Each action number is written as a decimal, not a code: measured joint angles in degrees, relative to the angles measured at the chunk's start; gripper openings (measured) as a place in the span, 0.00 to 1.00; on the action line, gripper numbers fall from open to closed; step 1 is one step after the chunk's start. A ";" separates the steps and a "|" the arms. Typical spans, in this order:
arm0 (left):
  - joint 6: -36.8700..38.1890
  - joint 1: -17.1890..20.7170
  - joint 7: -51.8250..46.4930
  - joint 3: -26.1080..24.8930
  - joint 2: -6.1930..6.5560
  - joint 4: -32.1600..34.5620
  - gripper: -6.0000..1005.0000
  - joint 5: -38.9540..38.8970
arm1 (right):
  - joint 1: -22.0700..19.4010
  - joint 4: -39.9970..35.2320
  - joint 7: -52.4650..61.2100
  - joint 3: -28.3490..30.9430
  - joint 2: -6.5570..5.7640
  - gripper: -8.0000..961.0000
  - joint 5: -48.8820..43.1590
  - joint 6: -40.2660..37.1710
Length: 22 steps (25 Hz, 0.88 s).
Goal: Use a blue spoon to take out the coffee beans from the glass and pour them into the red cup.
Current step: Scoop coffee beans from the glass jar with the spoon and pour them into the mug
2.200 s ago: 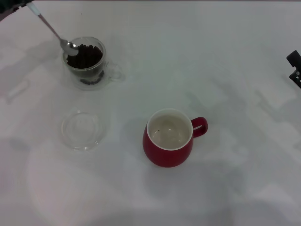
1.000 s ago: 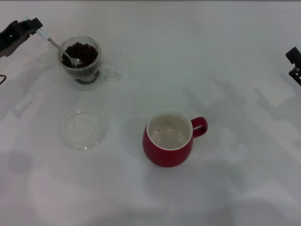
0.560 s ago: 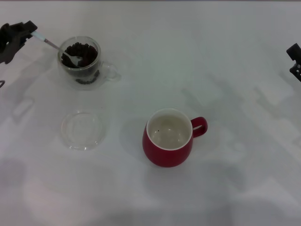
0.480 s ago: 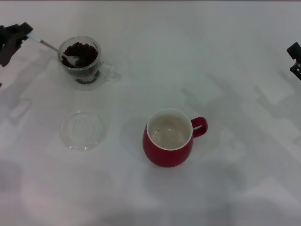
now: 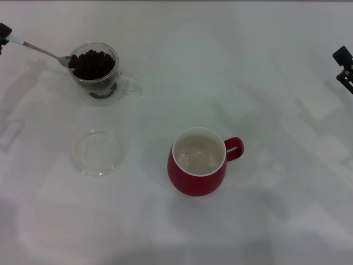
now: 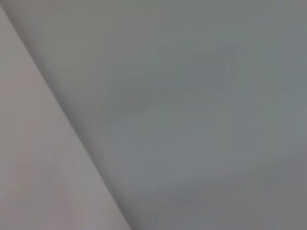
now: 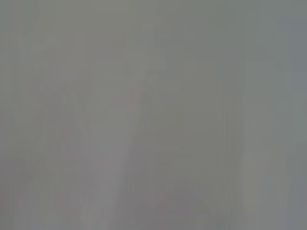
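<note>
One glass (image 5: 98, 74), one red cup (image 5: 198, 162) and one flat clear dish (image 5: 97, 152) sit on the white surface (image 5: 265, 66), one blue spoon held above it. The glass, far left, holds a heap of dark coffee beans (image 5: 92, 62). The spoon's metal bowl rests at its left rim, the pale handle running to the left gripper (image 5: 3, 31) at the left edge, whose jaws grip it. The right gripper (image 5: 344, 65) is parked far right; its jaws are open. Only the head view shows any of this; both wrist views show blank grey.
</note>
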 joint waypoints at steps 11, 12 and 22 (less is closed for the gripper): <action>6.24 0.02 0.30 0.21 1.34 0.00 0.14 -0.34 | 1.17 -0.24 -0.37 0.22 0.00 0.91 0.14 1.22; 7.06 -0.09 0.31 0.23 1.41 0.00 0.14 -0.02 | 1.56 -0.24 -0.49 0.26 0.01 0.91 0.17 1.43; 14.34 -3.59 0.02 0.27 1.79 0.31 0.14 7.30 | 3.25 -0.48 -2.67 0.18 0.01 0.91 0.08 2.11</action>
